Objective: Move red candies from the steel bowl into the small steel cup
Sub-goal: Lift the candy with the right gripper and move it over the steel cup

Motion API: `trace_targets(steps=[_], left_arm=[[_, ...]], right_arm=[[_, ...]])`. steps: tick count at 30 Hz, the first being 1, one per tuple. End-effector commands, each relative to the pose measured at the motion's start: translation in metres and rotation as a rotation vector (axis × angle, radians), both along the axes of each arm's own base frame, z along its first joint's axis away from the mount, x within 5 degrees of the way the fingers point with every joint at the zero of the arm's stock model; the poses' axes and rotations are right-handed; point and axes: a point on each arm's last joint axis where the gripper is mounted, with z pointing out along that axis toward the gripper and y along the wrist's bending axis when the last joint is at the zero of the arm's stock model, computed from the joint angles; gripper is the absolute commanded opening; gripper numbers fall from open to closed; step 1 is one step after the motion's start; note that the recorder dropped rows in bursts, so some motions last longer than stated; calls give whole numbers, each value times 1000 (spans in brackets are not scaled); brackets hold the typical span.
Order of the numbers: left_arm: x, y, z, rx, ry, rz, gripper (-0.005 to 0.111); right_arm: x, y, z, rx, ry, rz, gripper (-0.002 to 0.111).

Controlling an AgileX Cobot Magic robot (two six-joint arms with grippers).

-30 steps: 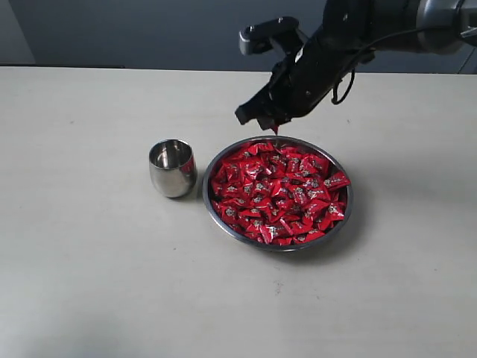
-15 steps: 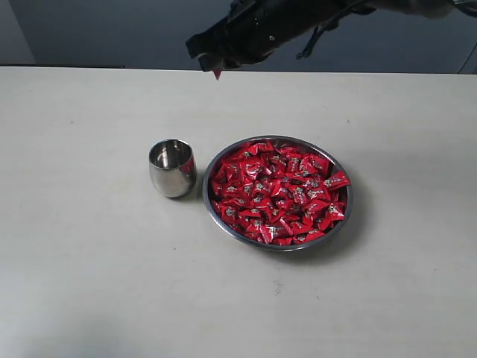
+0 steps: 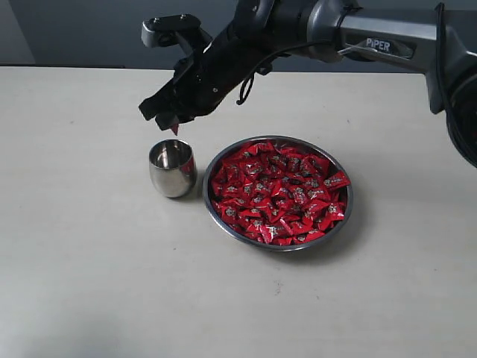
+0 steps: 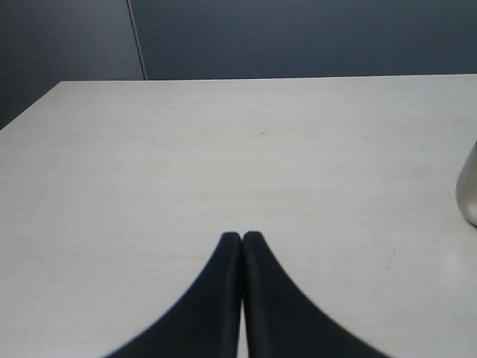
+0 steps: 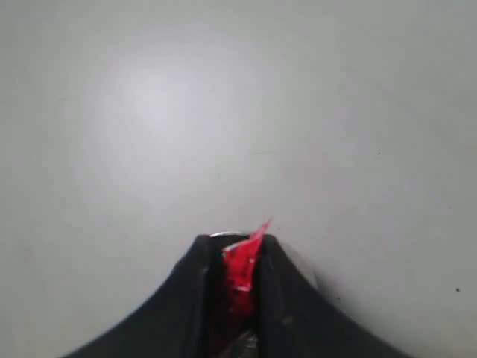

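The steel bowl (image 3: 343, 212) sits right of centre, heaped with red candies (image 3: 279, 190). Just to its left stands the small steel cup (image 3: 172, 168), upright and seemingly empty. My right gripper (image 3: 173, 124) reaches across the middle and hangs just above the cup's mouth, shut on a red candy (image 3: 174, 128). In the right wrist view the red candy (image 5: 240, 267) is pinched between the black fingers (image 5: 195, 283), with the cup's rim (image 5: 231, 236) peeking out behind them. My left gripper (image 4: 241, 237) is shut and empty over bare table; the cup's side (image 4: 469, 194) shows at that view's edge.
The pale table (image 3: 89, 283) spreads around the bowl and cup. The right arm (image 3: 373, 33) stretches in from the upper right above the table's far edge. A dark wall (image 3: 74, 30) lies behind the table.
My right gripper lifted the candy from over the bowl's far rim, swung left and came down over the cup. Bowl and cup have not moved.
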Motion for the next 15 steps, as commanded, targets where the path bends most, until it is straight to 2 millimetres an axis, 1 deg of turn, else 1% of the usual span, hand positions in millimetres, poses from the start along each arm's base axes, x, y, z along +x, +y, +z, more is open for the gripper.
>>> trace_targets(steps=[1,9,15], left_arm=[[0,0,0,-5,-12,-5,0],[0,0,0,-5,-12,-5,0],[0,0,0,-5,-12,-5,0]], right_arm=[[0,0,2,-7,-2,4,-1],[-3,0,-17,-60,62,40,-1],[-4,0,-20,-72,75,50,-1]])
